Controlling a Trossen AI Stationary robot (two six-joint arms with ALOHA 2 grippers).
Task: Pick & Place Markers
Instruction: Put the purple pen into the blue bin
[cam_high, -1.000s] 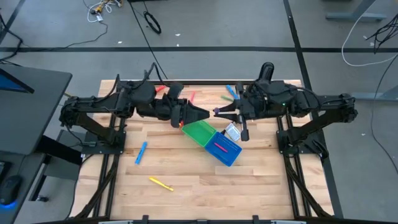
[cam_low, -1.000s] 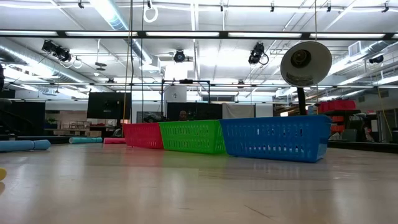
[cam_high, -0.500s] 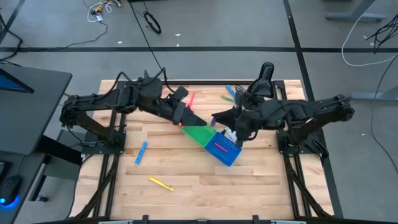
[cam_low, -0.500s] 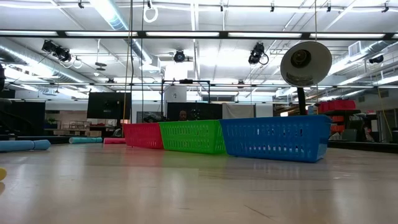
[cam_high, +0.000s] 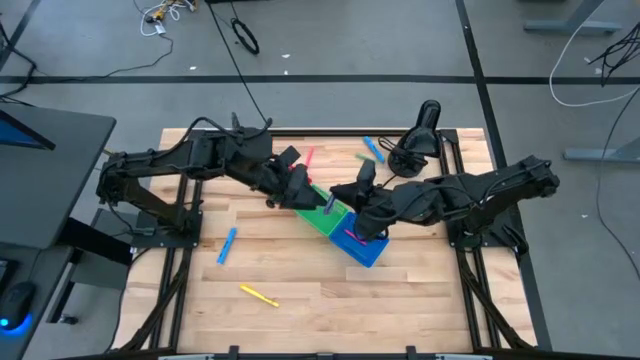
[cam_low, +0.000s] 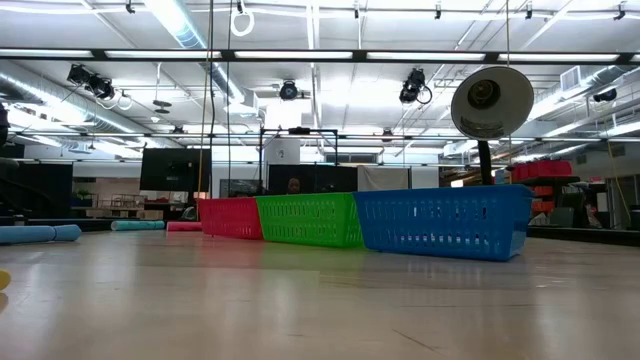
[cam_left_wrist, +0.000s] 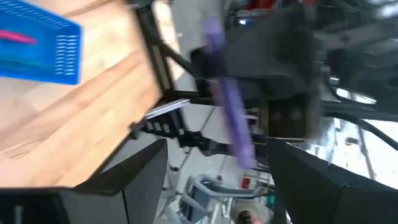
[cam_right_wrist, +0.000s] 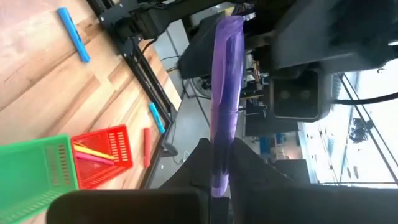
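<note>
Both arms have swung over the bins (cam_high: 345, 225), right fingers (cam_right_wrist: 214, 180) clenching a purple marker (cam_right_wrist: 222, 93), left fingers (cam_left_wrist: 146, 177) released.

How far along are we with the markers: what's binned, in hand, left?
Done: a pink marker in the blue bin, yellow and pink ones in the red bin. In hand: right claw shut on a purple marker above them; left claw open nearby. Left: a blue marker, a yellow marker and the far-edge markers lie loose.
</note>
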